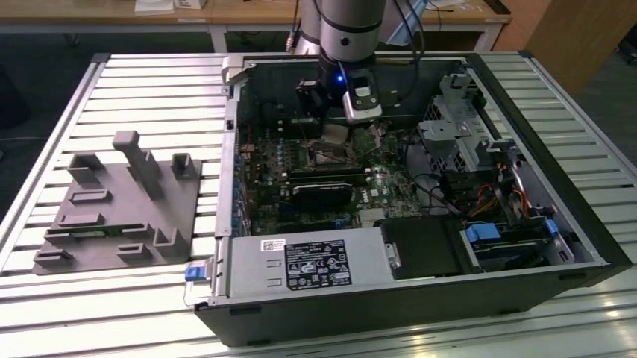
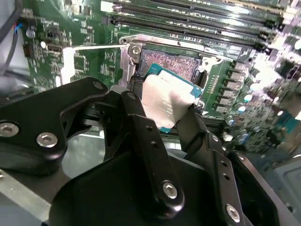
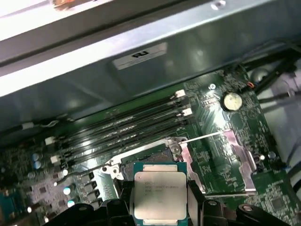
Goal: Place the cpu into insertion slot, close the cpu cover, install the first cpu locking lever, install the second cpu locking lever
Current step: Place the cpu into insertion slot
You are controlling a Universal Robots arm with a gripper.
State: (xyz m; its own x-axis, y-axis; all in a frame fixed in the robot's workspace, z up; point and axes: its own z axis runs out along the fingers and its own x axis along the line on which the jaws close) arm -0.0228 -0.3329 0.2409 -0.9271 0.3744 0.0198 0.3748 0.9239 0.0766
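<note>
My gripper [image 1: 336, 134] is shut on the cpu [image 2: 164, 99], a flat square chip with a silvery top, its black fingers [image 2: 136, 113] clamping two opposite edges. In the first wrist view the cpu [image 3: 160, 193] hangs just above the insertion slot [image 3: 146, 159], partly overlapping it; its near edge is lower than the far one. The insertion slot [image 2: 171, 63] is uncovered, its pin field showing. The cpu cover [image 3: 240, 157], a silvery plate, lies swung back beside the socket. A thin wire lever [image 3: 202, 137] sticks out from the socket's corner. In the exterior view the insertion slot [image 1: 329, 154] sits directly under the gripper.
Long memory slots [image 3: 127, 122] run beside the socket. A long black card [image 1: 324, 184] lies just in front of it in the exterior view. Drive cage and cables [image 1: 468, 142] fill the case's right. A grey fixture [image 1: 124, 205] stands on the slatted table at the exterior view's left.
</note>
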